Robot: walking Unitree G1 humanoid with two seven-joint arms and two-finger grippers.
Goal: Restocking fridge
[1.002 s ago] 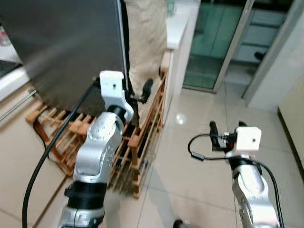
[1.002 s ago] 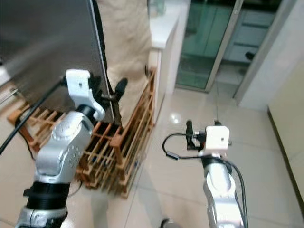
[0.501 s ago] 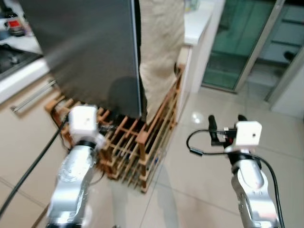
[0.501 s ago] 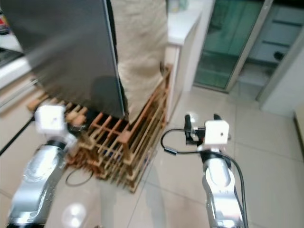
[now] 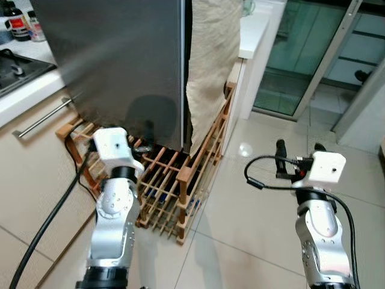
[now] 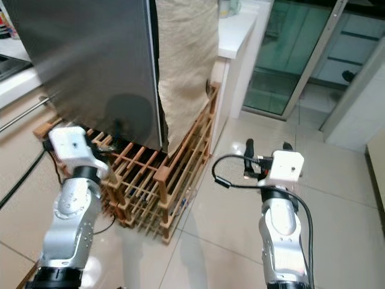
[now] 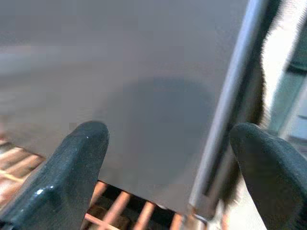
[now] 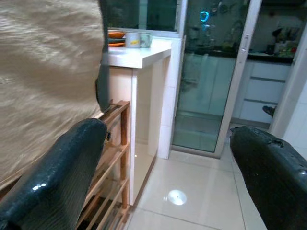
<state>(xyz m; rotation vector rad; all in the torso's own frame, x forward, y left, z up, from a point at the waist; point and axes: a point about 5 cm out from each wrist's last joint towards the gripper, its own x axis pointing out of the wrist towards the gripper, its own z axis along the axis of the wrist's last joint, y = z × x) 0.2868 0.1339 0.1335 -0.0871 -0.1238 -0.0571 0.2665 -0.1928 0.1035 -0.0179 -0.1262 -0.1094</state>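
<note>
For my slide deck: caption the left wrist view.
Open left gripper facing the grey fridge door, wooden rack below.

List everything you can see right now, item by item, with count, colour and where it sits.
Fridge door: one, grey steel, ahead on the left, reaching down to the rack.
Wooden rack: one, brown slatted, on the floor under and beside the door.
Cloth: one, beige, hanging down to the right of the door edge.
Counter: one, white, behind the cloth.
Glass sliding door: one, green tinted, far right.
Drawer handle: one, silver bar, on the beige cabinet at left.
Bottles: two, dark and pale, on the worktop at top left.
Floor tiles: beige, glossy.
Left end effector: black fingers open, facing the lower fridge door.
Right end effector: black fingers open, raised over the floor tiles.
</note>
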